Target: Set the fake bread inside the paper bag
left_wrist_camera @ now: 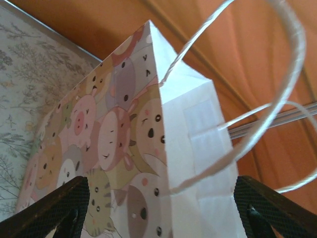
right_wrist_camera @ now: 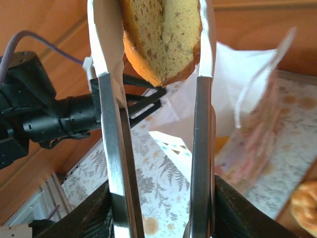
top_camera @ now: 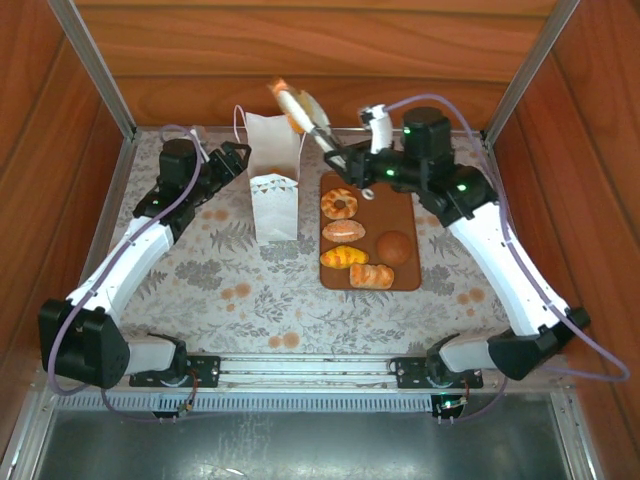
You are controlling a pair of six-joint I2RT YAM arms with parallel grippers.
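Right gripper (right_wrist_camera: 154, 20) clenched the pale toy bread slice (right_wrist_camera: 163, 44) just above the upright white paper bag (top_camera: 275, 190), at its far-right rim. Left gripper (top_camera: 238, 160) was open beside the bag.

**Pastel faces, orange crust**

White paper bag (left_wrist_camera: 124, 144), one side printed with pink, tan and grey animal faces. Bread slice (right_wrist_camera: 161, 34) pale tan, orange-crusted. Cloth (top_camera: 250, 290) patterned with grey leaves, orange blooms.

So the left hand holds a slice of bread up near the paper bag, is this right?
Not quite: the right hand, not the left hand, holds the slice of bread up near the paper bag. The right wrist view shows the slice clamped between its fingers.
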